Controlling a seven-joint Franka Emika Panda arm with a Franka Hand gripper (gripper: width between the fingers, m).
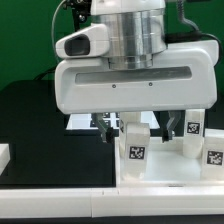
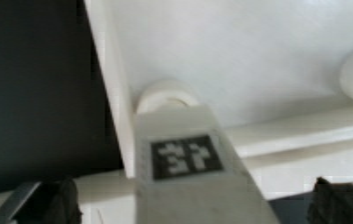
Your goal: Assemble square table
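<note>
Taking the large white plastic square slab (image 1: pixel 165 165) as the landmark and going from the exterior view's left: well off its edge on that side, a plain white block (image 1: pixel 4 155) sits at the border of the black bench (image 1: pixel 40 120). A pale strip (image 1: pixel 60 205) runs along the bench's front edge, ahead of the slab. Standing on the slab are four short white stubby legs: the nearest leg (image 1: pixel 133 150) at the slab's corner on the exterior view's left, two legs farther back, and a fourth leg (image 1: pixel 213 152) at the exterior view's right edge. Each carries a black-and-white square tag; the patterns are coded blocks, with no letters or numbers to read. The robot's white gripper body hangs over the slab, and its jaws (image 1: pixel 117 127) are spread wide, pinching nothing. In the wrist view the nearest leg (image 2: pixel 187 150) rises upright between the two dark fingertips (image 2: pixel 31 205), clear of both, its tag facing the camera.
</note>
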